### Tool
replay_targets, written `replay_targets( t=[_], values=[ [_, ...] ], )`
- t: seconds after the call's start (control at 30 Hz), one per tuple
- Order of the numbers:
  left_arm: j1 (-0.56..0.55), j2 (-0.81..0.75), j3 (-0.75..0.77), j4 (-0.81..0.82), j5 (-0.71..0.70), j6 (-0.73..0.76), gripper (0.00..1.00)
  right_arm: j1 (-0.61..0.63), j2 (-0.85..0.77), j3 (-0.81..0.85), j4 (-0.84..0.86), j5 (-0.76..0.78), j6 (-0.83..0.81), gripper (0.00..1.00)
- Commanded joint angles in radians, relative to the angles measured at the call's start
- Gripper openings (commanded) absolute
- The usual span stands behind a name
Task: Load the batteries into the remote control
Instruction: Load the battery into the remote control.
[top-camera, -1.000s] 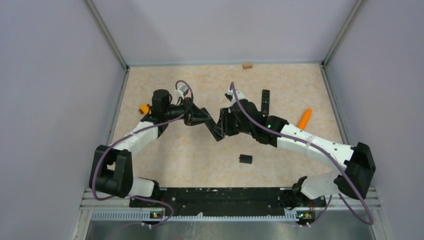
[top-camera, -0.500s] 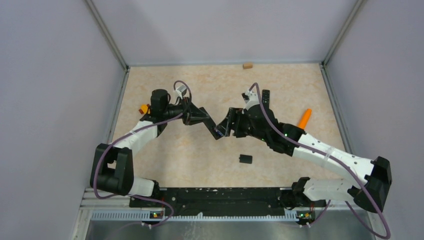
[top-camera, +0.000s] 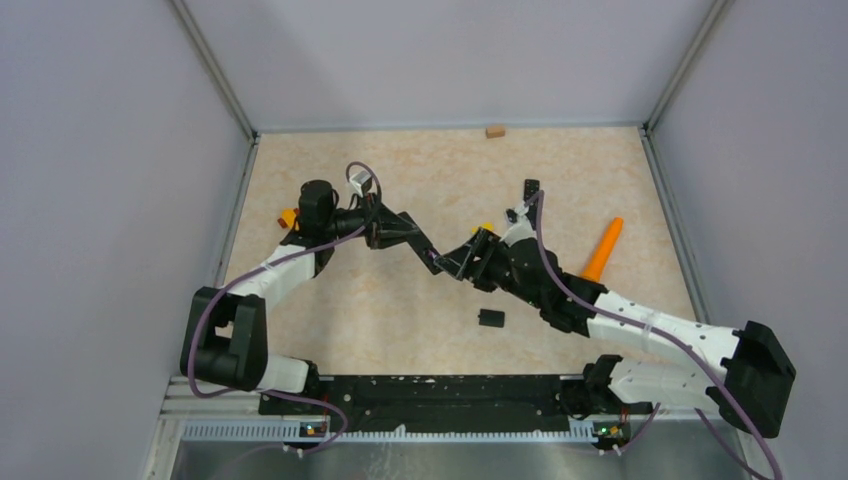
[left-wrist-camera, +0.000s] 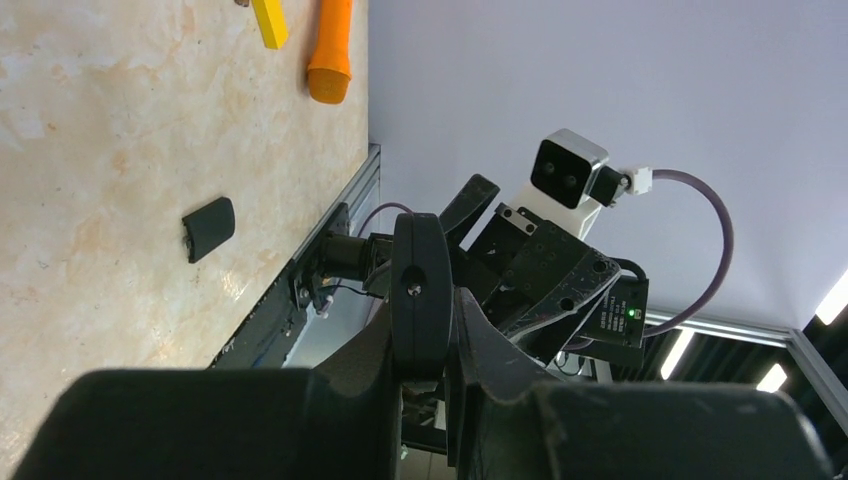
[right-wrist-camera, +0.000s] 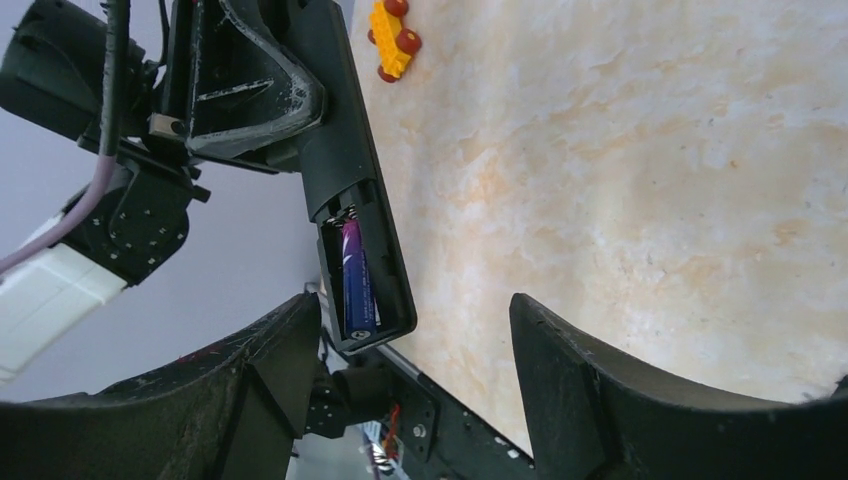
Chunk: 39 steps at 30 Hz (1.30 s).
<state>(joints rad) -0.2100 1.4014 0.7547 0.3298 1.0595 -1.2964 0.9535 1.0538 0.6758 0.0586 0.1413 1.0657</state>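
The left fingers (left-wrist-camera: 490, 350) pinch the remote control (right-wrist-camera: 345, 165) by its body and hold it above the desk (right-wrist-camera: 620, 180), near the middle of the overhead frame. Its open battery bay is turned toward the right arm. One purple battery (right-wrist-camera: 357, 275) lies in that bay, at the lower left of the right wrist view. The slot beside it looks dark, and I cannot tell whether it is filled. The right fingers (right-wrist-camera: 590, 400) are spread wide with nothing between them, just beside the remote's end.

The step in hand seems to be seating the cell. To do it well, the left arm should hold the remote firm while one right fingertip presses the battery flat against its spring, without knocking the remote askew. The loose dark cover (top-camera: 490, 318) lies on the desk below centre, ready for later.
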Motion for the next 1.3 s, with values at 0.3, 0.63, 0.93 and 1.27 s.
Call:
replay_targets(
  t=[0.3,0.63,0.93,1.27],
  values=[
    [0.006,-0.035,-0.008,0.085,0.015,-0.043,0.00,0.004,0.017,0.042,0.071,0.049,0.080,0.52],
    [0.006,-0.034,-0.008,0.089,0.017,-0.045,0.00,0.021,0.082,0.098,0.014,0.109,0.046,0.49],
    [0.006,-0.047,-0.008,0.103,0.016,-0.075,0.00,0.053,0.120,0.117,-0.028,0.236,0.090,0.38],
    [0.006,-0.044,-0.009,0.138,0.017,-0.121,0.00,0.055,0.117,0.068,0.100,0.229,0.125,0.37]
  ],
)
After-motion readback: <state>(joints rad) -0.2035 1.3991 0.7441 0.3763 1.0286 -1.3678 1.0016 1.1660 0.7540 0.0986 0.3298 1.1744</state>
